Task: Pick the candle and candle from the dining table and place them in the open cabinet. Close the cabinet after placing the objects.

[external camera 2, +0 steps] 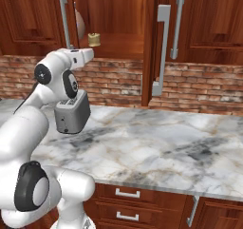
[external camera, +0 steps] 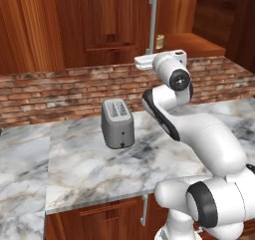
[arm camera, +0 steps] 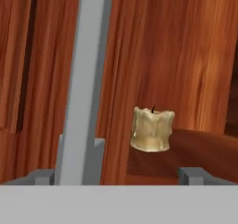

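A short tan candle (arm camera: 152, 129) with a dark wick stands on the shelf inside the open cabinet (external camera 2: 118, 45); it also shows as a small candle (external camera: 159, 41) and candle (external camera 2: 94, 39) in the base views. My gripper (arm camera: 118, 176) is raised to shelf height, just short of the cabinet opening and pointing at the candle. It is open with nothing between its fingertips (arm camera: 193, 174). The white hand shows below the shelf edge, with the gripper (external camera: 138, 62) apart from the candle in one base view and the gripper (external camera 2: 90, 53) likewise in the other. The dining table is out of view.
A long silver bar handle (arm camera: 86, 83) stands close in front of the hand, left of the candle. An open cabinet door (external camera 2: 151, 42) juts out edge-on, right of the shelf. A grey toaster (external camera: 117, 123) sits on the marble counter (external camera: 89, 169) below, against a brick wall (external camera: 60, 94).
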Motion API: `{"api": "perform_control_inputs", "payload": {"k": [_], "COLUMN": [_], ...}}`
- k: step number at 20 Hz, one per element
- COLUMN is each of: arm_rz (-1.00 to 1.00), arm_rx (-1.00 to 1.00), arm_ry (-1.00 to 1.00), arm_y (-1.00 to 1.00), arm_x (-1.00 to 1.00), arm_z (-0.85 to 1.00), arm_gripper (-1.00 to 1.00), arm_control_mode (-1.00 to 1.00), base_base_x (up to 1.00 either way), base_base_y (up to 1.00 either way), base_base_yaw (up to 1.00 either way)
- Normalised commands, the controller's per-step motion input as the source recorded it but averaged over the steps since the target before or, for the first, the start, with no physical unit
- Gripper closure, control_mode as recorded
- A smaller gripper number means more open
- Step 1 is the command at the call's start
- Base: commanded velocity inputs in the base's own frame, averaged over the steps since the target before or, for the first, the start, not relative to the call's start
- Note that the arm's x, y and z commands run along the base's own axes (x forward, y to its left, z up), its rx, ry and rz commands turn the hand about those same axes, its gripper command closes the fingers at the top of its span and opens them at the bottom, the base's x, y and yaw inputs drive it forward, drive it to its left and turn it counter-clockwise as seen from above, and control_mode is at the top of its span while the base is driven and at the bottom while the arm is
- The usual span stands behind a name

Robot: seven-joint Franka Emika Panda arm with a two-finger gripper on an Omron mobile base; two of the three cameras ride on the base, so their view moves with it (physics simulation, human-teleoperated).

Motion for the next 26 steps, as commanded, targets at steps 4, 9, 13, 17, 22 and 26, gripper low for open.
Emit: {"api": "perform_control_inputs", "payload": {"k": [4, 9, 13, 17, 22, 26], "arm_rz": [0.01, 0.00, 0.00, 0.00, 0.09, 0.22], "arm_rx": [-0.03, 0.00, -0.02, -0.01, -0.01, 0.00], "arm_ry": [0.21, 0.19, 0.38, 0.48, 0.44, 0.02], "arm_y": [-0.02, -0.01, -0.14, -0.25, -0.36, -0.44], "arm_x": [0.50, -0.96, -0.69, -0.88, -1.00, -1.00], "arm_z": [-0.19, 0.00, -0.33, -0.21, -0.15, -0.16], "arm_gripper": [-1.00, -1.00, -1.00, -1.00, -1.00, -1.00], "arm_control_mode": [-1.00, -1.00, -1.00, -1.00, -1.00, -1.00], "base_base_x": [0.00, 0.00, 0.00, 0.00, 0.00, 0.00], "base_base_y": [0.00, 0.00, 0.00, 0.00, 0.00, 0.00], "base_base_yaw": [0.00, 0.00, 0.00, 0.00, 0.00, 0.00]}}
